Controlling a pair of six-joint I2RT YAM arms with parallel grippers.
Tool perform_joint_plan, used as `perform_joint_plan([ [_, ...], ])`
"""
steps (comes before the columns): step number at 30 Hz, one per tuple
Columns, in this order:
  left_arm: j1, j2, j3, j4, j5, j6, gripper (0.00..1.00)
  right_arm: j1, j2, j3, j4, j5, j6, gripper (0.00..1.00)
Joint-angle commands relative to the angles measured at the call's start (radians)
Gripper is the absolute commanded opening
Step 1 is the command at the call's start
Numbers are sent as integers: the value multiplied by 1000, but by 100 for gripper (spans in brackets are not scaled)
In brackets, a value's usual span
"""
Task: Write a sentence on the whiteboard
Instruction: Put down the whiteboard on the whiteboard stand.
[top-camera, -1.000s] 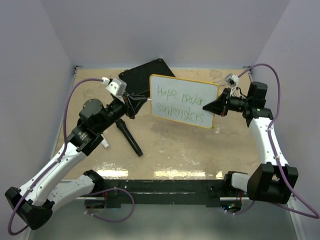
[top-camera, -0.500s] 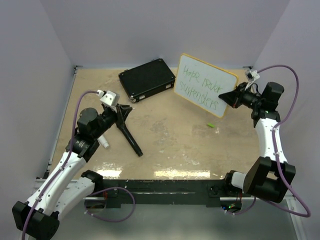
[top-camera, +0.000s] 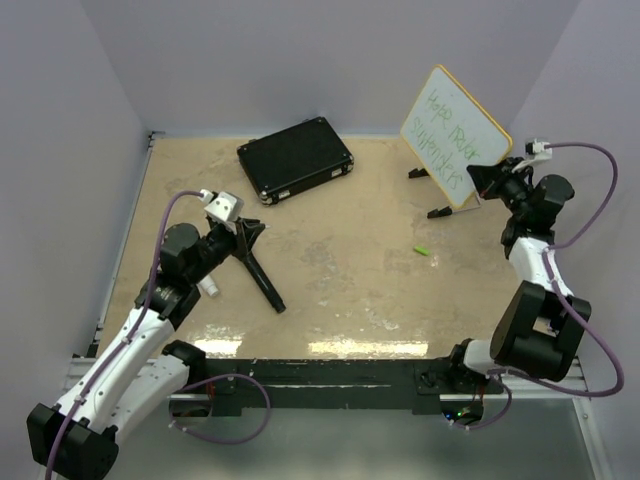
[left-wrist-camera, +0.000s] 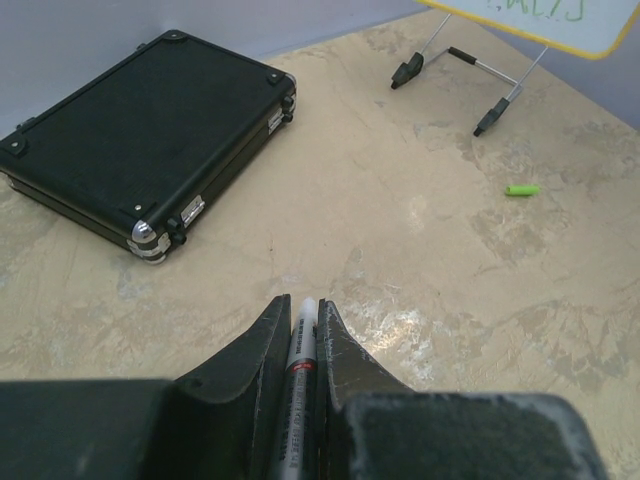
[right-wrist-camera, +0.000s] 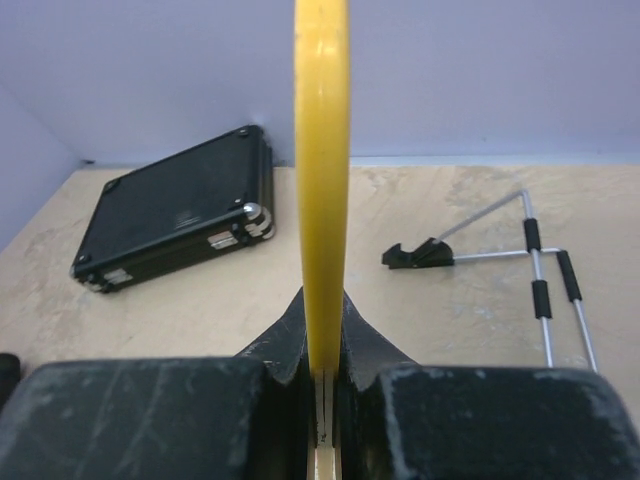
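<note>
Whiteboard (top-camera: 455, 135) tight in right end effector (top-camera: 480, 178), marker (left-wrist-camera: 300, 345) tight in left end effector (top-camera: 248, 232), mottled tan tabletop (top-camera: 340, 270), lilac walls (top-camera: 300, 60).

The sandy tabletop (top-camera: 340, 300) carries a black case (top-camera: 295, 160) at 12 o'clock, a wire stand (top-camera: 438, 212) at 2, a small green cap (top-camera: 422, 250) at 3, and a black stick-like object (top-camera: 262, 280) at 8.

Black case (top-camera: 296, 159) lay flat at table's (top-camera: 340, 300) far side, L of ctr; wire stand (left-wrist-camera: 462, 55) stood well apart to its R. Small green cap (top-camera: 422, 251) lay nearer front. Black stick-like obj (top-camera: 264, 282) lay front-L.
</note>
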Motion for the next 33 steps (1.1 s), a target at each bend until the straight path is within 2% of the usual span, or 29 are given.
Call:
perform_joint_plan([
  [1, 5, -13, -7, 48, 10, 29, 0, -37, 52, -42, 291, 97, 71, 0],
  [9, 5, -5, -7, 50, 17, 32, 0, -88, 232, -85, 446, 130, 92, 0],
  [19, 5, -2, -7, 48, 19, 34, 0, -103, 286, -111, 374, 125, 19, 0],
  [21, 5, -8, -7, 48, 21, 34, 0, -111, 287, -118, 360, 126, 14, 4],
  [25, 5, -13, -7, 47, 21, 34, 0, -116, 270, -127, 318, 130, -17, 21],
  [27, 5, -18, -7, 47, 19, 34, 0, -116, 252, -136, 291, 130, -27, 26],
  [33, 5, -27, -6, 47, 28, 32, 0, -117, 217, -157, 236, 120, -67, 31],
])
